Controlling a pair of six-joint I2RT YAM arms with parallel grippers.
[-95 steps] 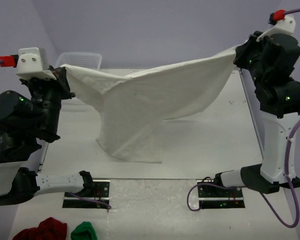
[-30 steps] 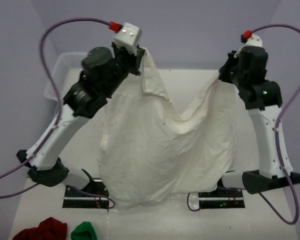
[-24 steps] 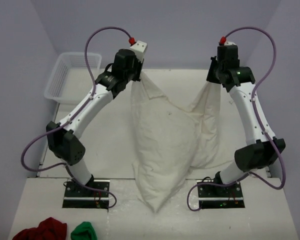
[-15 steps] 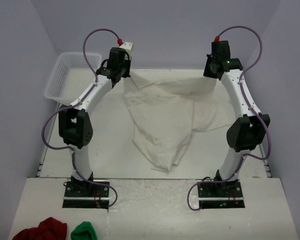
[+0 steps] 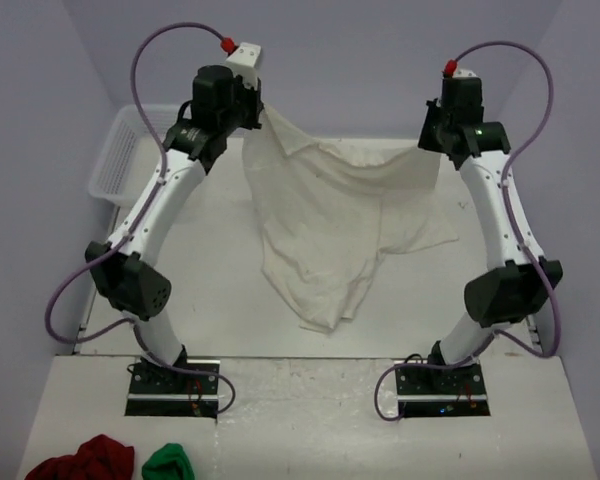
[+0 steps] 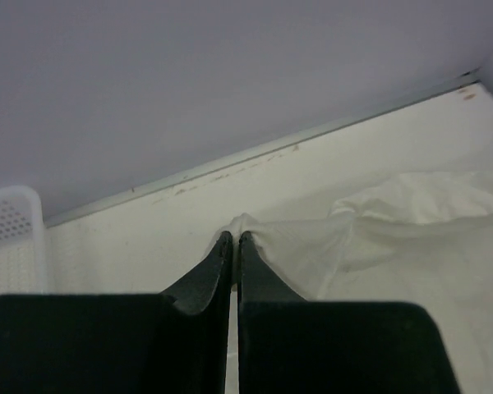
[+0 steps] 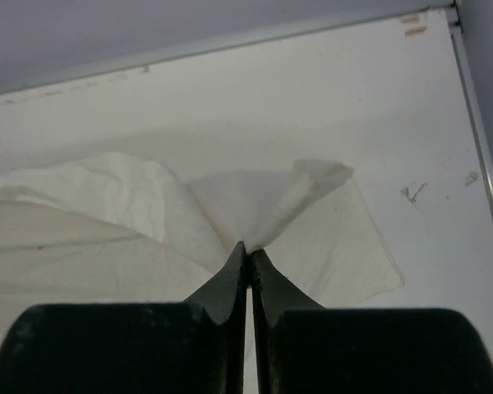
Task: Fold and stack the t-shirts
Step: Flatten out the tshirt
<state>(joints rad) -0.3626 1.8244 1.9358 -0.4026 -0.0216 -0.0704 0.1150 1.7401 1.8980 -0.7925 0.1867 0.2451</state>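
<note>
One off-white t-shirt [image 5: 325, 225] hangs between my two raised grippers over the far half of the table, its lower part trailing on the tabletop. My left gripper [image 5: 256, 112] is shut on the shirt's upper left corner; the left wrist view shows the cloth [image 6: 312, 246] pinched at my left gripper's [image 6: 233, 238] tips. At the upper right, my right gripper [image 5: 432, 148] is shut on the other corner. In the right wrist view the fabric [image 7: 255, 201] fans out from my right gripper's [image 7: 248, 249] closed tips.
A white mesh basket [image 5: 125, 150] stands at the table's far left, its corner [image 6: 12, 234] also showing in the left wrist view. A dark red cloth bundle [image 5: 85, 460] and a small green bundle [image 5: 168, 463] lie at the near left edge.
Both arms lowered the shirt and drew closer together over the far half of the table. In the last half second they rose a little, lifting the shirt's top edge.
</note>
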